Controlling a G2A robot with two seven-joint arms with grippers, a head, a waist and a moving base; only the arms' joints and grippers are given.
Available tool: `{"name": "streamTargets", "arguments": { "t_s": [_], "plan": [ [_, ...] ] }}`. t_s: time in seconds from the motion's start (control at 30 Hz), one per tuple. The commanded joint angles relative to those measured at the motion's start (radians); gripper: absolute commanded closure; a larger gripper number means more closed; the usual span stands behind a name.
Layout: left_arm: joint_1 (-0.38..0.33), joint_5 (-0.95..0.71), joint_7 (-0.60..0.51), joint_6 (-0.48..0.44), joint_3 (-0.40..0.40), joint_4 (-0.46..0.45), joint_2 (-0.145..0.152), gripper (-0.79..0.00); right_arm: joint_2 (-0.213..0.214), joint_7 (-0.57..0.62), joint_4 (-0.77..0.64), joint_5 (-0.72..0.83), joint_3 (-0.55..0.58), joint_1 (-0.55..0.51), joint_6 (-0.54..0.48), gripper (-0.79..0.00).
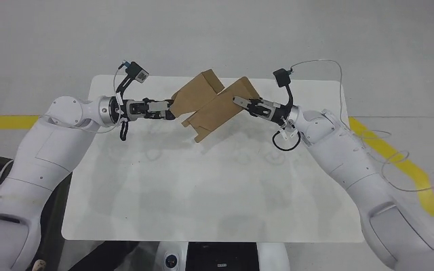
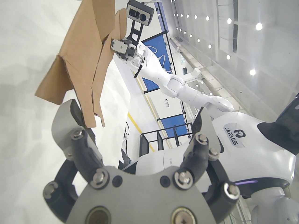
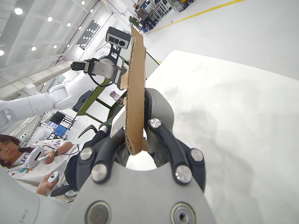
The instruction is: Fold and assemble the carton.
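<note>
**A brown corrugated cardboard carton [image 1: 215,107] held up between two robot arms**

The carton is partly folded, its flaps sticking out at different angles. It hangs above the far middle of a white rectangular desk [image 1: 203,196], clear of the surface.

The right jaws are closed on one panel at the carton's edge, and the board is pinched between both fingers [image 3: 160,108].

The left jaws stand wide open at the opposite end. A corner of the cardboard rests against one finger [image 2: 64,120], and the other finger [image 2: 202,127] is well apart from it.
</note>
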Motion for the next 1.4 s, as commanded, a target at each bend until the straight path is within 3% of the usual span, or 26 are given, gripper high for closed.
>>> {"name": "streamTargets", "arguments": {
  "t_s": [0.0,0.27,0.3,0.37,0.43,0.73,0.87,1.37],
  "plan": [
    [-0.001,-0.003,0.0,0.0,-0.002,0.012,-0.006,-0.785,-0.003,0.002,-0.005,-0.001,0.003,-0.002,0.001,0.0],
    [-0.011,0.001,-0.011,0.011,-0.007,0.051,-0.028,-0.785,-0.014,0.009,-0.009,-0.008,0.02,-0.011,0.0,0.0],
    [-0.012,0.003,-0.011,0.012,-0.007,0.056,-0.031,-0.717,-0.015,0.01,-0.009,-0.01,0.022,-0.012,0.0,0.0],
    [-0.014,0.007,-0.012,0.012,-0.008,0.064,-0.037,-0.483,-0.017,0.012,-0.011,-0.012,0.026,-0.014,0.001,0.0],
    [-0.016,0.014,-0.012,0.012,-0.009,0.071,-0.042,-0.382,-0.019,0.014,-0.012,-0.017,0.031,-0.017,0.0,0.0],
    [-0.022,0.059,-0.01,0.01,-0.008,0.103,-0.061,-0.302,-0.027,0.021,-0.014,-0.034,0.053,-0.027,0.005,0.0],
    [-0.025,0.09,0.003,-0.003,-0.004,0.12,-0.071,-0.308,-0.029,0.026,-0.014,-0.042,0.062,-0.03,0.005,0.0],
    [-0.037,0.123,0.002,-0.002,0.0,0.167,-0.1,0.0,-0.04,0.041,-0.01,-0.061,0.094,-0.039,0.003,0.0]
  ]
}}
